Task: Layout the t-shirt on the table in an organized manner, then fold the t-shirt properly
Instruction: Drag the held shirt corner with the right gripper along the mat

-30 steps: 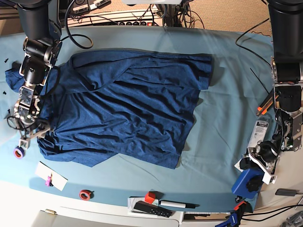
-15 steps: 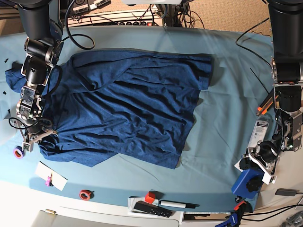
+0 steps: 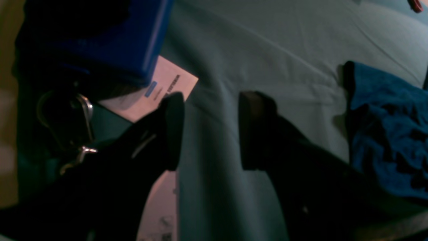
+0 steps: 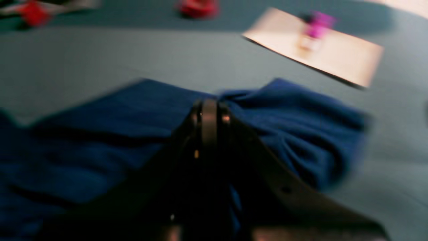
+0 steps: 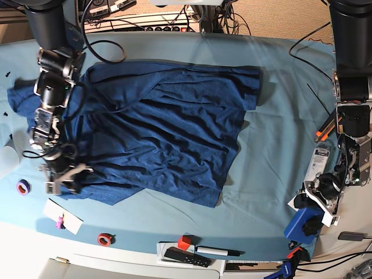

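Observation:
The navy t-shirt [image 5: 163,128] lies spread and wrinkled across the teal table [image 5: 279,145], a sleeve reaching to the far left. My right gripper [image 5: 61,180] is at the shirt's front left corner. The right wrist view shows that gripper [image 4: 209,110] shut, with the bunched blue t-shirt [image 4: 294,124] pinched between its tips. My left gripper [image 5: 311,200] hovers near the table's right front edge, well apart from the shirt. In the left wrist view the left gripper [image 3: 212,130] is open over bare cloth, and the t-shirt [image 3: 384,134] shows at the right.
A blue box [image 5: 302,224] and a white paper [image 3: 167,90] lie by the left gripper. Along the front edge are a purple tape roll [image 5: 23,186], a white card [image 5: 63,216], a red tape roll [image 5: 104,238], a red cube [image 5: 184,242] and a black remote [image 5: 186,257]. Cables run at the back.
My right gripper has shut on the shirt's front left corner and moved in toward the table's middle, dragging the cloth with it. The left arm has not moved.

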